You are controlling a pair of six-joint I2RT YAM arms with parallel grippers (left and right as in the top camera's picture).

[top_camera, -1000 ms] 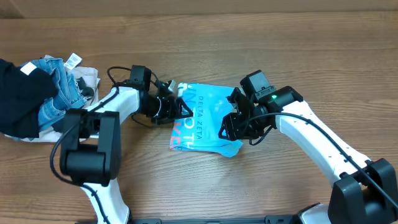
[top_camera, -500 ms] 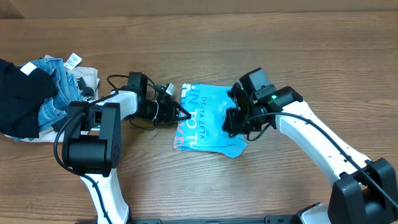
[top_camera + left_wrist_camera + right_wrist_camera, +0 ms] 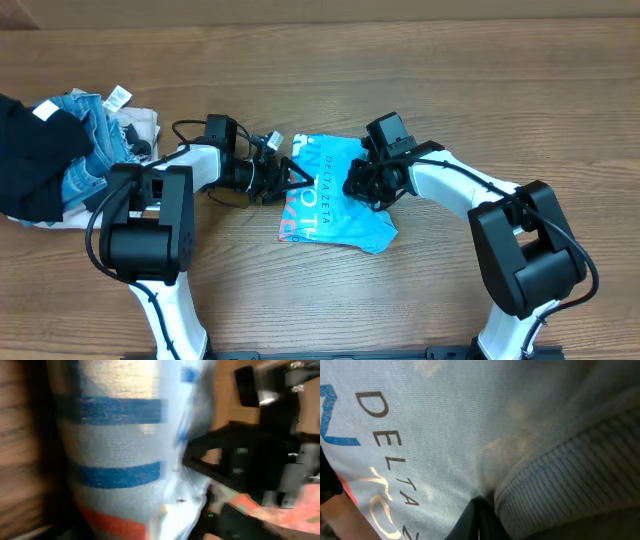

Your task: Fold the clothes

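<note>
At the middle of the table [image 3: 420, 70], the light-blue T-shirt [image 3: 335, 210] lies as a small, roughly rectangular bundle with its printed letters up, so I judge the folding to be at its last stage, tidying the packet. The right gripper [image 3: 362, 186] is closed and pressed onto the shirt's upper right part, near the ribbed collar [image 3: 570, 475]; whether it pinches cloth I cannot tell. The left gripper [image 3: 288, 178], jaws spread, sits at the shirt's left edge and holds nothing. The next move calls for squaring the protruding lower right corner without dragging the layers apart. A heap of other garments [image 3: 60, 150] lies far left.
</note>
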